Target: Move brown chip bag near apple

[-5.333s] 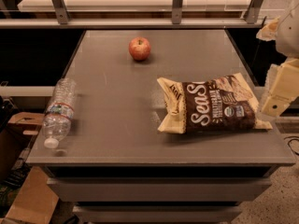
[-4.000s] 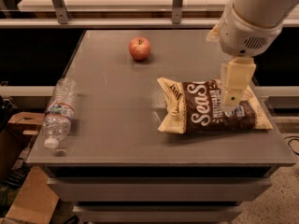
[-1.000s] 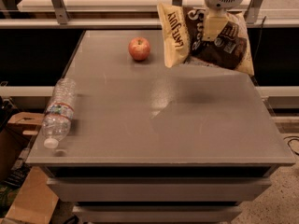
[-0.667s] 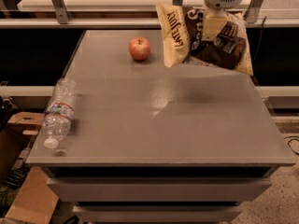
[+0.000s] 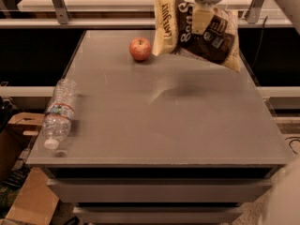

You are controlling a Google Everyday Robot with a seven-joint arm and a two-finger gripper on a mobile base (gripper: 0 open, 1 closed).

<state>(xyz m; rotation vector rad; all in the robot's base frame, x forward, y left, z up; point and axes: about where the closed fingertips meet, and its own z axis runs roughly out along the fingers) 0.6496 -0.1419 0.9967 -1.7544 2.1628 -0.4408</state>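
The brown chip bag [image 5: 206, 36] hangs in the air above the far right part of the grey table [image 5: 159, 111], tilted, with its cream-yellow edge turned toward the apple. My gripper [image 5: 200, 20] is shut on the bag's upper middle and holds it off the table. The apple [image 5: 140, 48], small and red, sits on the table at the far middle, just left of the bag's lower left corner. A gap shows between bag and apple.
A clear plastic water bottle [image 5: 58, 113] lies on its side at the table's left edge, cap toward the front. Metal frame legs [image 5: 57, 3] stand behind the table. Cardboard boxes [image 5: 28, 196] sit on the floor at the lower left.
The bag has been lifted from the table's right side and carried to the far edge near the apple. Over the last second it has barely moved, edging slightly left.
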